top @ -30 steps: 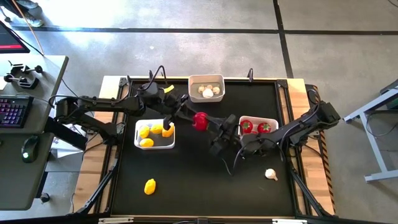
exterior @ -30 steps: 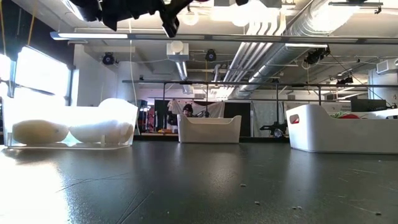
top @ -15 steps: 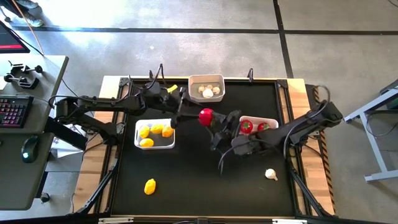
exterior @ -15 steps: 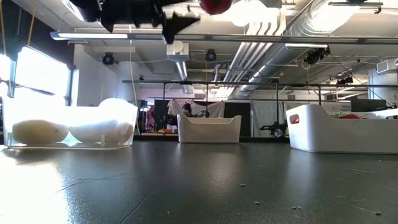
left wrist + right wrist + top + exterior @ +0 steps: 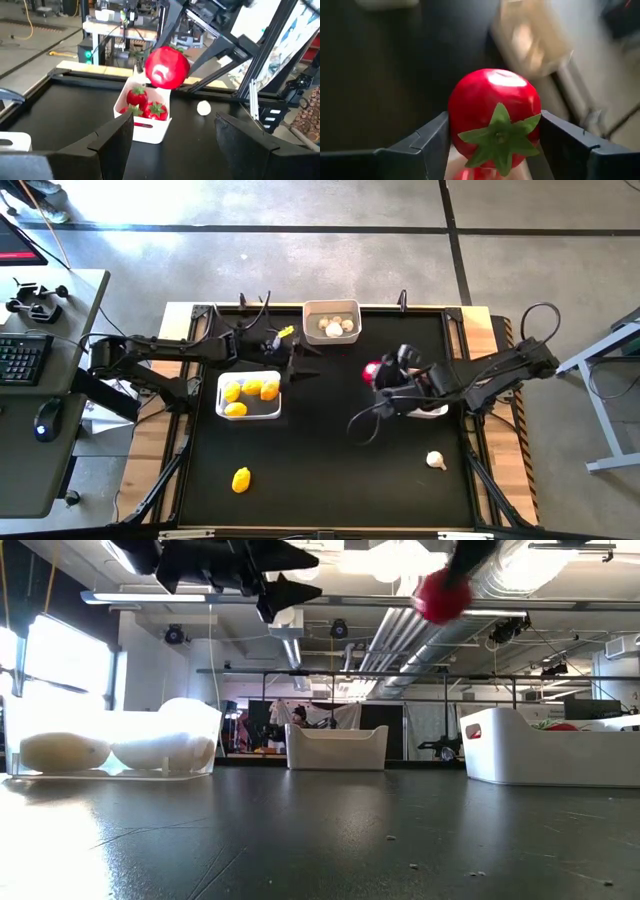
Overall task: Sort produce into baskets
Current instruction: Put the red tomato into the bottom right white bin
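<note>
My right gripper (image 5: pixel 378 373) is shut on a red tomato (image 5: pixel 371 369) with a green top, held high above the table's middle right. The tomato also shows in the left wrist view (image 5: pixel 166 67) and the low view (image 5: pixel 437 597). My left gripper (image 5: pixel 304 363) is open and empty, just left of it. The tomato basket (image 5: pixel 142 131) holds three tomatoes and lies mostly under my right arm. The lemon basket (image 5: pixel 250 412) holds four lemons. The garlic basket (image 5: pixel 332 335) stands at the far edge. My right gripper pinches the tomato's round sides (image 5: pixel 457 120) between its two fingers, with the green top facing the wrist. The fingers come from the table's right side. The tomato is lifted clear of the table.
A loose lemon (image 5: pixel 241 479) lies near the front left of the black mat. A loose garlic bulb (image 5: pixel 435 460) lies at the front right and also shows in the left wrist view (image 5: pixel 203 107). A cable loops under my right arm (image 5: pixel 362 425).
The tomato has passed from my left gripper to my right one. My left gripper has let go and drawn back a little toward the table's left. My right gripper has taken hold and carried the tomato toward the table's right, toward the tomato basket.
</note>
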Robot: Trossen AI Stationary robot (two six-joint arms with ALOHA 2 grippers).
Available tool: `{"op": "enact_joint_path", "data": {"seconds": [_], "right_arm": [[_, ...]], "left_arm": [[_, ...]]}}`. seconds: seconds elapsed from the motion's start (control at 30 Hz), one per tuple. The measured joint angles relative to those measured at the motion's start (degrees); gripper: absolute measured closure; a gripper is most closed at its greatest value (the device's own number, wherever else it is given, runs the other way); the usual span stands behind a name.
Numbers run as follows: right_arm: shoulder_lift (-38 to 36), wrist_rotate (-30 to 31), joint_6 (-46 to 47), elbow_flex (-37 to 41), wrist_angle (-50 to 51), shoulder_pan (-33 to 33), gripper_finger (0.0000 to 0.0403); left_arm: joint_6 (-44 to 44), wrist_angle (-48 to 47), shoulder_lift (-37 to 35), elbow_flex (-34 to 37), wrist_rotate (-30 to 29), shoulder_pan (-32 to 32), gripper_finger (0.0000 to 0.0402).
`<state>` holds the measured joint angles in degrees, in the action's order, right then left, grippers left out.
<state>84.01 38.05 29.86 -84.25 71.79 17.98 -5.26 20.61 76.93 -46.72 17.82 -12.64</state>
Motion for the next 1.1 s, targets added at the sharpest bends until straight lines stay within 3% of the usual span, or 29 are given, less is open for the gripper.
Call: {"op": "enact_joint_path", "data": {"seconds": [0.23, 0.5, 0.83, 1.1], "right_arm": [[-0.17, -14.54, 14.13, -0.11, 17.64, -0.74, 0.0153], [-2.96, -24.12, 21.56, 9.09, 17.92, 0.33, 0.0153], [-11.75, -26.49, 28.55, 23.87, 14.76, -0.31, 0.0153], [-15.02, -26.47, 27.67, 31.45, 8.85, -3.87, 0.0153]], "left_arm": [[-0.17, -0.55, 0.01, 0.02, -0.09, 0.01, 0.0142], [-0.46, -0.96, 0.00, 0.00, -0.06, 0.12, 0.0142], [-0.15, -1.10, -0.02, 0.00, -0.02, 0.38, 0.0142], [-0.25, -1.10, -0.02, -0.02, -0.02, 0.36, 0.0142]]}}
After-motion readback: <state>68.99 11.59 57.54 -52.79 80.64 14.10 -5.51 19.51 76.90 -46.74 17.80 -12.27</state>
